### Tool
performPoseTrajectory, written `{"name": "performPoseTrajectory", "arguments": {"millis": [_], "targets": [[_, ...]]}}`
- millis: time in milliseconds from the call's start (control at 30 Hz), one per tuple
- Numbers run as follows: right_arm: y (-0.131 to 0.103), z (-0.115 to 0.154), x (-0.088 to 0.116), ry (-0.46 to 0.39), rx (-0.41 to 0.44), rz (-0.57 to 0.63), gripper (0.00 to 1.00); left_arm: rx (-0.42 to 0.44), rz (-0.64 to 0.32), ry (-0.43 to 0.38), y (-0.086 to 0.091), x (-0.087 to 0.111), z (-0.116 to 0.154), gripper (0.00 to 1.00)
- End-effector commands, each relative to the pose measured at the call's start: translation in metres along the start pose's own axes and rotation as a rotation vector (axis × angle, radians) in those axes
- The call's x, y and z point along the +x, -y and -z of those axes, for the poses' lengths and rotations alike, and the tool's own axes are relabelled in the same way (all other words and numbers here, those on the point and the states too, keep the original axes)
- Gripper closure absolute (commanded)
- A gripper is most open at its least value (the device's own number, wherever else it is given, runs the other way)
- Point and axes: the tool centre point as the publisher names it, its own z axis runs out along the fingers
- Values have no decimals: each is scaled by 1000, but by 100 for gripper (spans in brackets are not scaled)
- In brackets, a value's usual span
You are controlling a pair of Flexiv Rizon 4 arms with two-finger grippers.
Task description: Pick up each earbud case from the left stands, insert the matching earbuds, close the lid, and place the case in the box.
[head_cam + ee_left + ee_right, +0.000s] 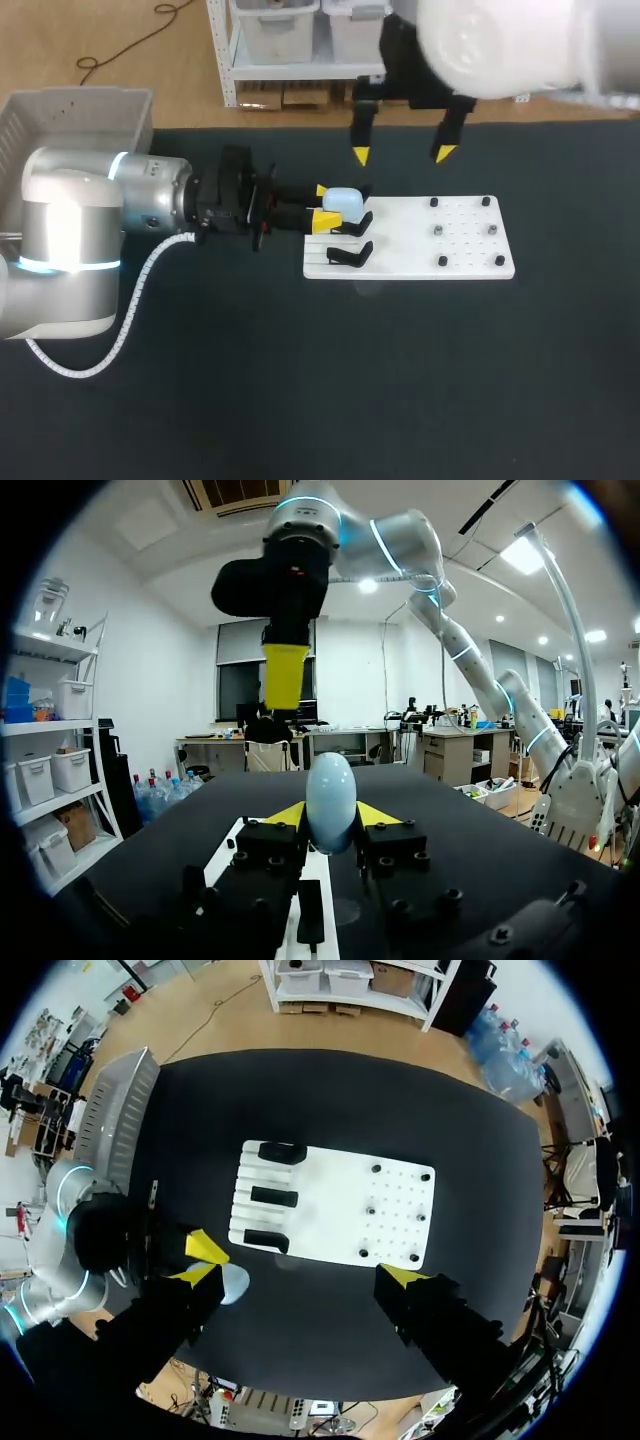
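A pale blue earbud case (343, 203) with its lid down is held off the table, near the far left corner of the white board (410, 250). My left gripper (322, 205) is shut on the case (330, 800), one yellow tip on each side. In the right wrist view the case (232, 1282) hangs beside the board (340, 1210), and the three black stands (273, 1197) at its left end are bare. My right gripper (401, 154) hangs open, high above the board's far edge, with nothing between its fingers. No earbuds can be made out.
A pale plastic crate (80, 115) stands at the far left of the table. Several small dark pegs (437, 230) dot the right half of the board. The dark tabletop (380, 380) in front of the board is bare.
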Motion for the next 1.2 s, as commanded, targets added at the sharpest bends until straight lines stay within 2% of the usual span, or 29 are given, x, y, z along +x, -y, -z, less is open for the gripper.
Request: {"name": "performPoseTrajectory", "arguments": {"millis": [33,333,600,933,1067,1200], "targets": [[18,11,33,202,-55,-1,0,1,0,0,0,0,0,100],[43,21,49,268,-92,-40,0,1,0,0,0,0,0,100],[49,20,48,272,-107,-43,0,-96,-47,-63,-1,-29,37,100],[49,20,48,272,-107,-43,0,-290,-169,-196,-3,-88,106,100],[49,20,48,272,-107,-43,0,-382,-210,-251,-11,-104,135,100],[49,20,48,272,-107,-43,0,-470,-225,-300,-22,-110,166,100]]}}
